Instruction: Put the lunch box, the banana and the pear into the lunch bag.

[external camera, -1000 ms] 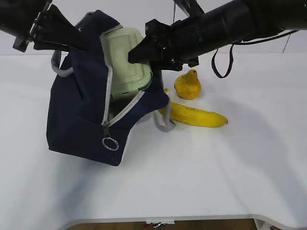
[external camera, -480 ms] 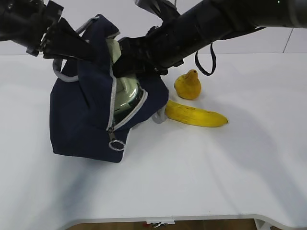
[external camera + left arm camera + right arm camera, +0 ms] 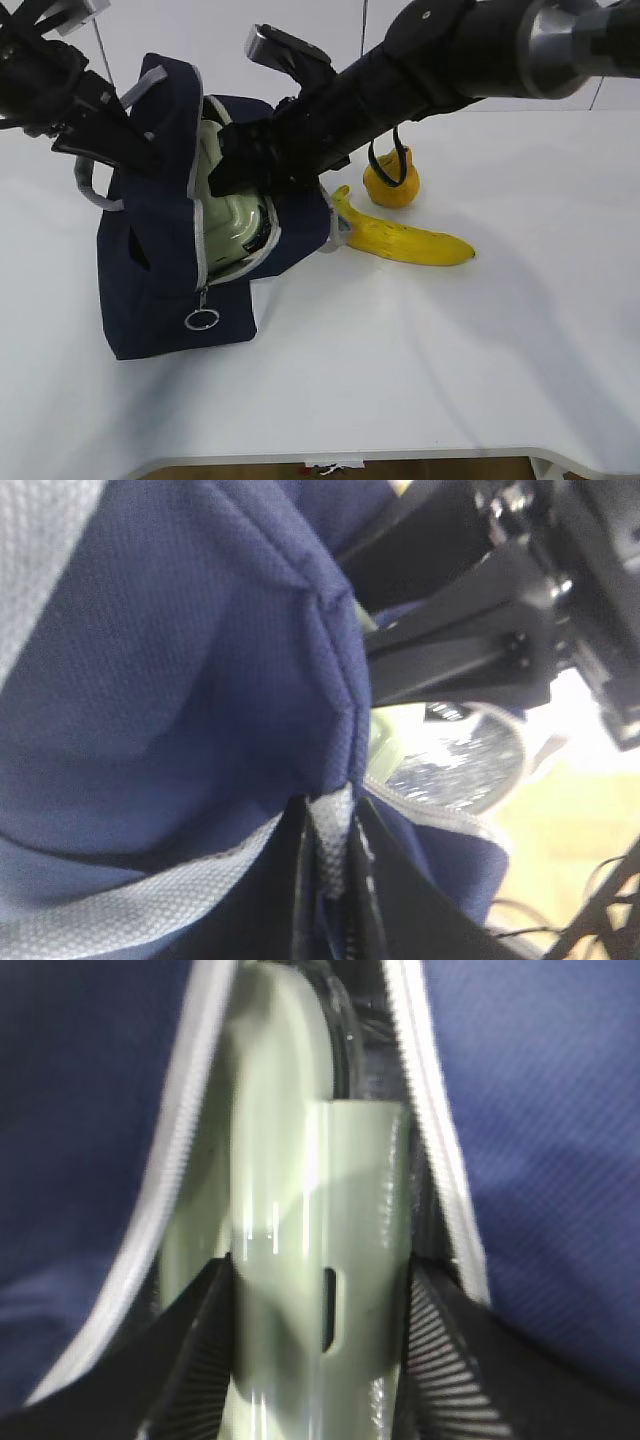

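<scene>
Half the lunch box (image 3: 228, 215) inside lunch bag (image 3: 160, 270)

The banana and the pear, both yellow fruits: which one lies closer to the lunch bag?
The banana: long and curved, its stem end reaches the lunch bag. The squat pear sits farther back, behind the banana.

Left end effector (image 3: 328, 900) clamped on grey webbing edge of the dark navy fabric lunch bag (image 3: 180, 680). Right of it: black arm hardware (image 3: 500, 610), shiny clear lunch box (image 3: 450, 770) partly visible.
</scene>
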Available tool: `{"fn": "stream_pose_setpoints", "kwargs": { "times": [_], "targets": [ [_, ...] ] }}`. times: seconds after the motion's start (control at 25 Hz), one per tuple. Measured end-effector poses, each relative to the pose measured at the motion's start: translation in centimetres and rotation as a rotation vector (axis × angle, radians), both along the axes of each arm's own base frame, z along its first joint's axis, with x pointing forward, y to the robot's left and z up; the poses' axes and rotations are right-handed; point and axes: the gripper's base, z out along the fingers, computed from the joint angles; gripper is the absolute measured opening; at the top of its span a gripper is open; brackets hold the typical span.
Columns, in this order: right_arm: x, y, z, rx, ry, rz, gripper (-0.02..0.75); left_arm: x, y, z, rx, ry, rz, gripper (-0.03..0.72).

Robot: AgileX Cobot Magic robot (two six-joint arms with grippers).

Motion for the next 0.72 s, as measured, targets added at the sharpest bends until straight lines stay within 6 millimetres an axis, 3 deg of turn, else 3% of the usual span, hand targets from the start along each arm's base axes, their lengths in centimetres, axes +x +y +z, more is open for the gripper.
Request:
{"fn": "stream_pose_setpoints", "kwargs": {
  "times": [0.28,0.52,0.72],
  "targets": [
    [0.9,2.0,-1.8,-0.047,-0.02,0.037,0.386,0.3,0.3,-0.8,0.05,-0.005,-0.003,0.017],
    [1.3,2.2,-3.6,-0.084,0.01,0.027,0.386,0.8,0.2,-1.8,0.054,0.025,-0.004,0.017],
    [1.4,2.2,-3.6,-0.09,0.009,0.025,0.397,0.8,0.2,-1.8,0.054,0.025,-0.004,0.017]
  ]
}}
